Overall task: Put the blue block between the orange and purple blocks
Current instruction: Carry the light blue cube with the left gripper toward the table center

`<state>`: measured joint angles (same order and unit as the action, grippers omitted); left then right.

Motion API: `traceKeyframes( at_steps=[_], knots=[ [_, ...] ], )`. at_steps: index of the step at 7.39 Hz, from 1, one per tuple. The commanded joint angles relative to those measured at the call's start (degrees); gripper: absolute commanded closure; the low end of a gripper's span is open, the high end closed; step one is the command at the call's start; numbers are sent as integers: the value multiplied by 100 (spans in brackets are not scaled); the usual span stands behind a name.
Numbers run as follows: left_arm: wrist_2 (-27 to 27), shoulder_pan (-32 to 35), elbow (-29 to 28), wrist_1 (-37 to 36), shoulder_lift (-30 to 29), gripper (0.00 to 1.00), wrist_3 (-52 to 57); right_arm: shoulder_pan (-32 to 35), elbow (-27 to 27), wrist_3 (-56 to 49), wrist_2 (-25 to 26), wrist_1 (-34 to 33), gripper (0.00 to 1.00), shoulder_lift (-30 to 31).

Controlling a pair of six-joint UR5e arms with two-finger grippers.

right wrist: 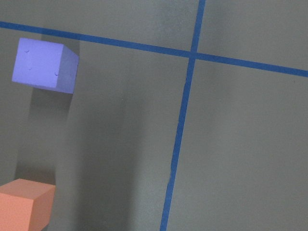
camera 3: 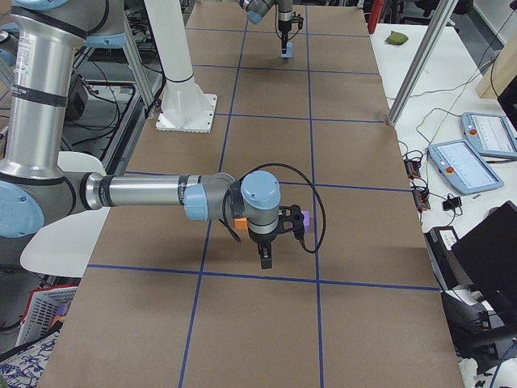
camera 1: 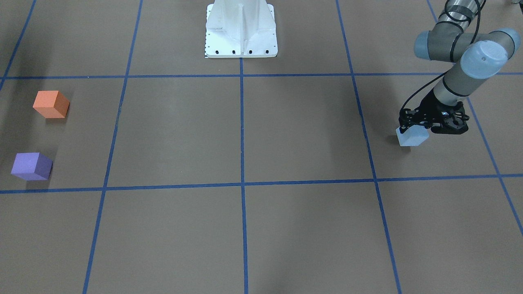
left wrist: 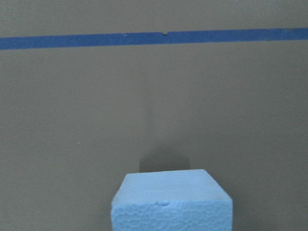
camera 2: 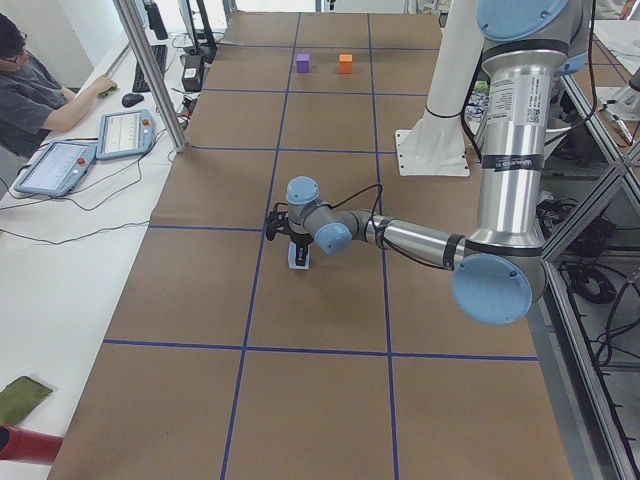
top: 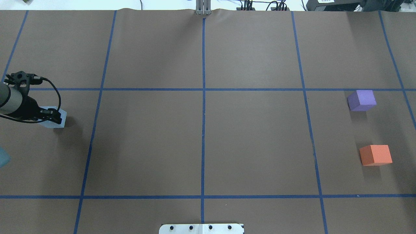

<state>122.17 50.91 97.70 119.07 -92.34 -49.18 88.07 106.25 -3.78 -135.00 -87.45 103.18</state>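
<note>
The pale blue block point(camera 1: 412, 137) sits at the table's left end, between the fingers of my left gripper point(camera 1: 413, 127). The gripper looks shut on it, at or barely above the paper. It also shows in the overhead view point(top: 58, 119) and low in the left wrist view point(left wrist: 171, 202). The orange block point(top: 375, 155) and the purple block point(top: 361, 100) stand apart at the far right end, with a gap between them. My right gripper point(camera 3: 266, 259) hovers beyond them. I cannot tell if it is open or shut.
The robot's white base point(camera 1: 241, 30) stands at the middle of the near edge. Blue tape lines point(top: 203, 97) divide the brown paper into squares. An operator and tablets point(camera 2: 60, 165) are beside the table.
</note>
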Motion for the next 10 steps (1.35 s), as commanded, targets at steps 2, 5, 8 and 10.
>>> traceKeyframes(
  at_steps=[2,5,8,10],
  knots=[
    [-79,-316,738,-1836,-1063,62,-318,0,1,0,0,0,0,0],
    [-1000,-1808,620,-3026,-2809,60,-1863,0,1,0,0,0,0,0],
    [-1573,-2410,-1002,-3197,-4586,55,-2526,0,1,0,0,0,0,0],
    [-1608,-2524,-1236,-3066,-4732,39,-2509,0,1,0,0,0,0,0]
  ],
)
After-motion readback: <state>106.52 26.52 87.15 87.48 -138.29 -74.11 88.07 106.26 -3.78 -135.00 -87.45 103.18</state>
